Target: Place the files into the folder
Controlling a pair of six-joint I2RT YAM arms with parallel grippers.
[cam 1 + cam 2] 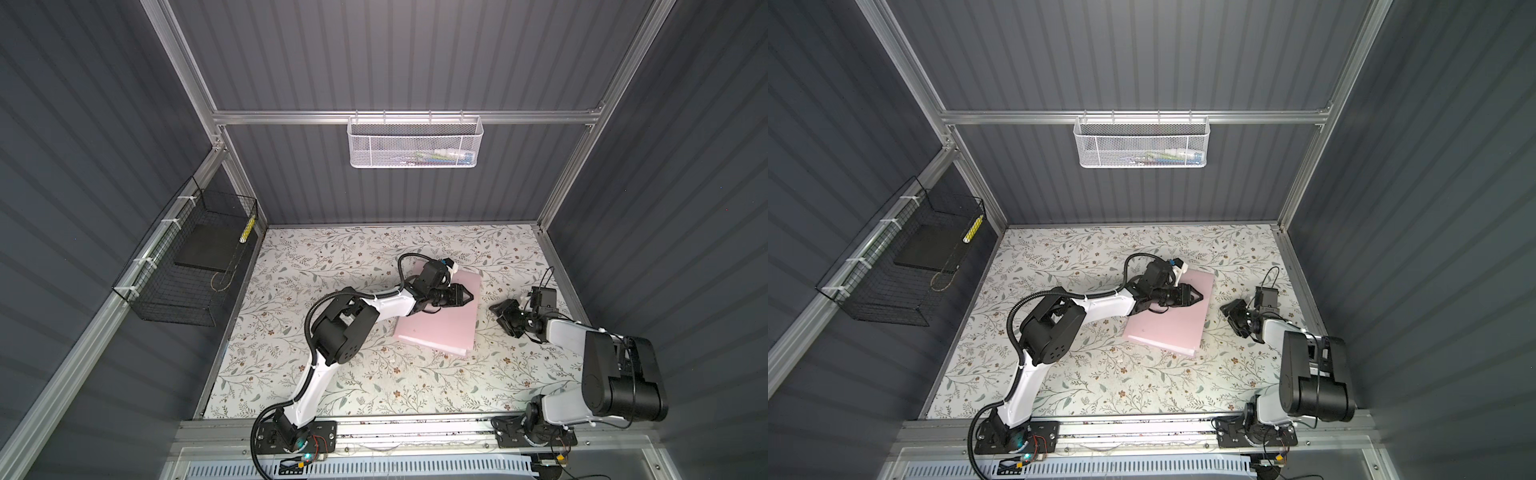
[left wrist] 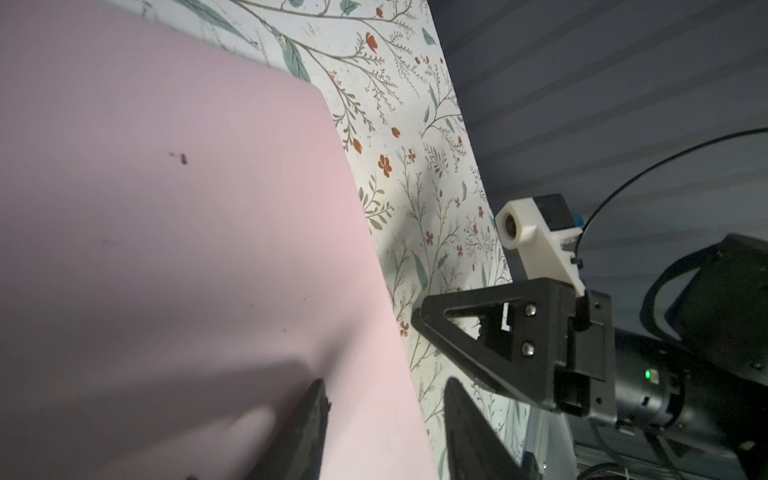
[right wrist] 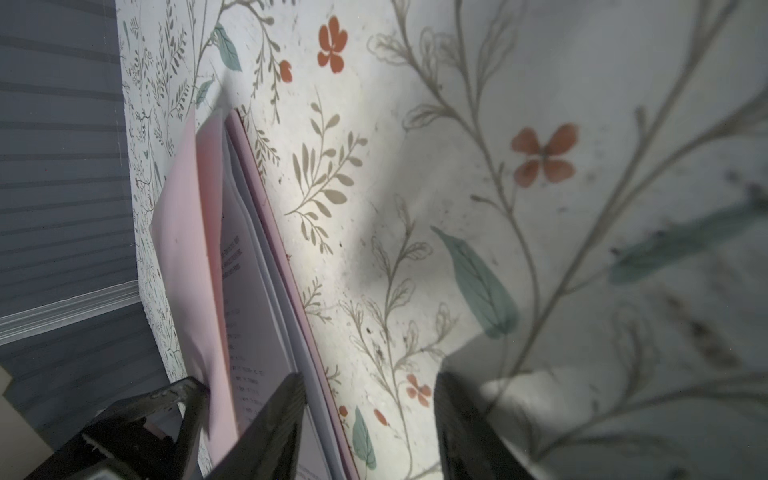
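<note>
The pale pink folder (image 1: 440,320) (image 1: 1173,326) lies on the floral table right of centre. White edges of the files (image 1: 457,351) (image 1: 1185,352) show at its near corner. The right wrist view shows the printed files (image 3: 253,291) inside the folder (image 3: 183,232), under a slightly raised cover. My left gripper (image 1: 469,297) (image 1: 1200,296) (image 2: 384,399) hovers open at the folder's right edge (image 2: 166,208), one finger over the cover, the other over the table. My right gripper (image 1: 500,313) (image 1: 1230,313) (image 3: 370,411) stands open just right of the folder, nothing between its fingers.
A white mesh basket (image 1: 415,143) hangs on the back rail. On the left wall, a black wire basket (image 1: 187,270) holds a dark flat slab (image 1: 208,249). Grey walls close in the table (image 1: 332,374) on three sides.
</note>
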